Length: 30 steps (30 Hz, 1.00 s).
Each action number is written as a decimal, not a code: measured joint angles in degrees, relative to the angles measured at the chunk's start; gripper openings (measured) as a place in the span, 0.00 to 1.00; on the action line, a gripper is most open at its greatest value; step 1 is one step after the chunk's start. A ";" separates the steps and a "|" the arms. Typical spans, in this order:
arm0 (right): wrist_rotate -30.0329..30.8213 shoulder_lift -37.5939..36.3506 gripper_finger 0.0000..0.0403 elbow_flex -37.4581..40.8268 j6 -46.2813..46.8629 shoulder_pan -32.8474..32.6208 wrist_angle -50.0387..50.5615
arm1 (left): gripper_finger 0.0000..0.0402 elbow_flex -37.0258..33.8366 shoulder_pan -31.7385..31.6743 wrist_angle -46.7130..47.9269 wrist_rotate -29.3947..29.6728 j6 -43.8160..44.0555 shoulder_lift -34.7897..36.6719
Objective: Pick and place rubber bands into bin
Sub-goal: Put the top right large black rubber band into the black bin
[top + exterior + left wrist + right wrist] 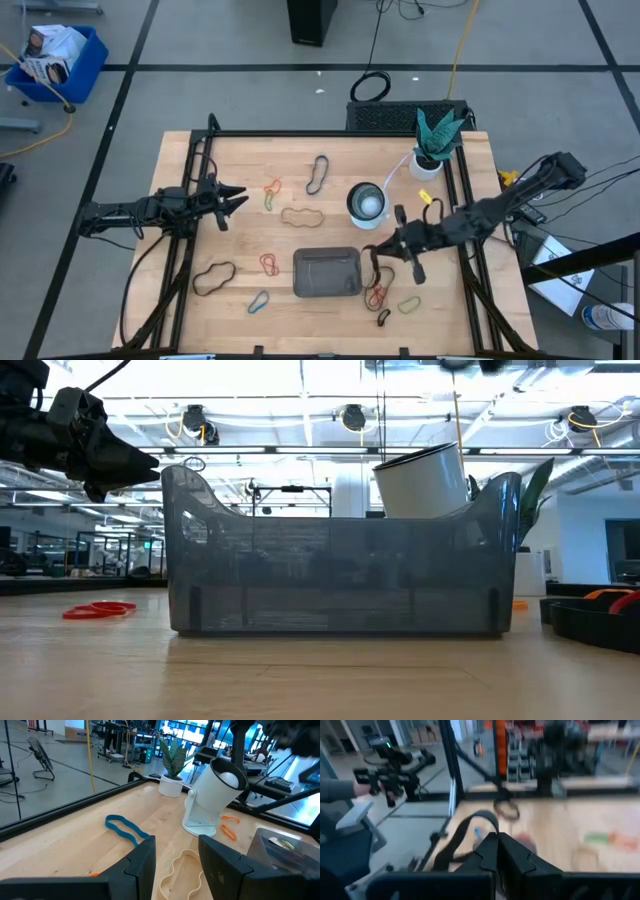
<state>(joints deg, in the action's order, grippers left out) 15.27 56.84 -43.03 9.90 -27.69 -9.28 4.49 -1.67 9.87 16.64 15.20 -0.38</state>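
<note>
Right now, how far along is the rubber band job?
Nothing looks done: the bin appears empty. In hand: the right gripper, beside the bin, is shut on a black band. Left: bands are scattered over the table, like the tan band. The left gripper hovers open.

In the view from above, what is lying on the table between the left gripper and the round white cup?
In the high view, between the left gripper and the cup lie a small orange and green rubber band and a wavy tan rubber band; also a dark blue one.

Bin (340,575) hides cup (425,480) base; right wrist view blurred.
</note>
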 joint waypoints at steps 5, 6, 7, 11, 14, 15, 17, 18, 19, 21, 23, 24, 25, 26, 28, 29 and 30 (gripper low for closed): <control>1.37 4.67 0.00 -12.74 -7.40 0.96 9.58 | 0.38 0.00 -0.02 -0.02 0.01 0.00 0.01; 1.41 6.28 0.00 -15.70 -8.71 1.18 11.65 | 0.38 0.00 -0.01 -0.02 0.00 0.00 0.00; 1.42 8.08 0.00 -18.60 -9.90 1.51 13.61 | 0.38 0.00 -0.02 -0.04 0.00 0.00 0.01; 1.43 15.87 0.00 -28.98 -12.74 3.02 21.27 | 0.38 -0.02 -0.02 -0.11 0.00 0.02 0.02; 1.35 22.09 0.00 -34.37 -13.76 4.25 25.28 | 0.38 -0.02 -0.02 -0.14 -0.04 0.15 0.00; 1.31 23.97 0.00 -35.35 -13.81 4.65 25.85 | 0.38 -0.02 -0.02 -0.15 -0.02 0.13 0.00; 1.22 27.30 0.00 -36.25 -13.85 5.38 26.38 | 0.38 -0.02 0.00 -0.13 -0.02 0.09 0.00; 1.18 28.61 0.00 -36.25 -13.83 5.75 26.40 | 0.38 -0.02 -0.02 -0.13 -0.02 0.07 0.02; 1.18 30.00 0.00 -36.25 -13.61 6.03 26.74 | 0.38 -0.02 -0.02 -0.13 -0.02 0.07 0.00; 1.19 32.36 0.00 -36.25 -11.96 6.51 27.28 | 0.38 -0.02 -0.02 -0.11 -0.02 0.04 0.00; 1.17 34.65 0.00 -36.25 -9.83 6.89 27.79 | 0.38 -0.02 -0.01 -0.11 -0.02 0.01 0.00; 1.02 35.70 0.00 -36.25 -9.14 7.05 27.95 | 0.38 -0.02 -0.02 -0.11 -0.03 -0.02 0.00; 0.71 36.75 0.00 -36.25 -8.77 7.11 28.19 | 0.38 -0.02 -0.02 -0.11 -0.02 -0.05 0.00; -0.16 37.87 0.00 -36.25 -8.47 7.20 28.15 | 0.38 -0.02 -0.01 -0.11 -0.02 -0.07 0.01; -0.51 39.90 0.00 -36.25 -6.89 7.41 27.40 | 0.38 -0.02 -0.01 -0.11 -0.02 -0.07 0.01; -0.56 40.97 0.00 -36.28 -5.55 7.44 27.37 | 0.38 -0.02 -0.02 -0.11 -0.02 -0.07 0.02; -0.55 42.09 0.00 -36.28 -4.30 7.56 27.37 | 0.38 -0.02 -0.02 -0.11 -0.03 -0.07 0.00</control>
<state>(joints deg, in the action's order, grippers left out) 14.72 98.93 -79.31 5.61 -20.13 18.09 4.47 -1.69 9.76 16.62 15.14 -0.38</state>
